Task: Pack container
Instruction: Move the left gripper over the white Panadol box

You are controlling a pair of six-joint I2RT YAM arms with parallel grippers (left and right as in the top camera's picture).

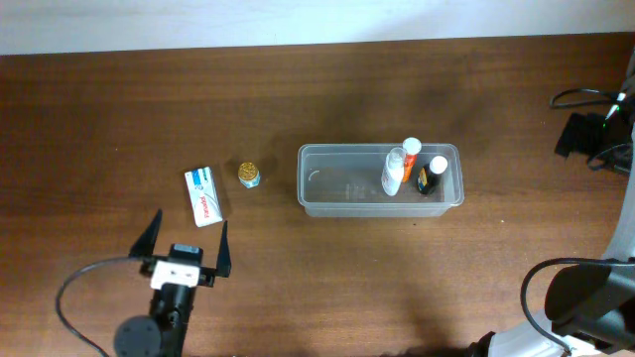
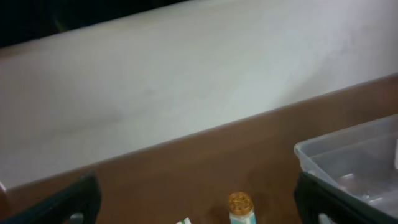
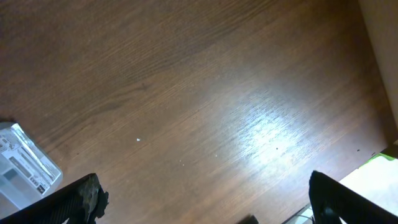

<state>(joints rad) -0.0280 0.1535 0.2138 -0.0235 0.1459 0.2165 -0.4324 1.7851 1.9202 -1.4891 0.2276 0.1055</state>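
Observation:
The clear plastic container [image 1: 337, 183] lies at the table's middle. In its right end stand a white bottle with an orange label [image 1: 395, 171], a white-capped bottle [image 1: 411, 149] and a dark bottle with a white cap [image 1: 432, 175]. A small gold-capped bottle [image 1: 249, 175] and a white box [image 1: 203, 195] sit to its left. My left gripper [image 1: 189, 226] is open and empty just in front of the box. Its wrist view shows the gold cap [image 2: 240, 208] between the fingers [image 2: 199, 205] and the container's corner [image 2: 348, 155]. My right gripper [image 3: 208, 205] is open over bare wood.
The right arm's dark body [image 1: 585, 297] is at the front right, with cables and a black device [image 1: 585, 134] at the right edge. A pale, translucent object [image 3: 25, 165] shows at the left of the right wrist view. A white wall [image 2: 186, 81] borders the table's far edge.

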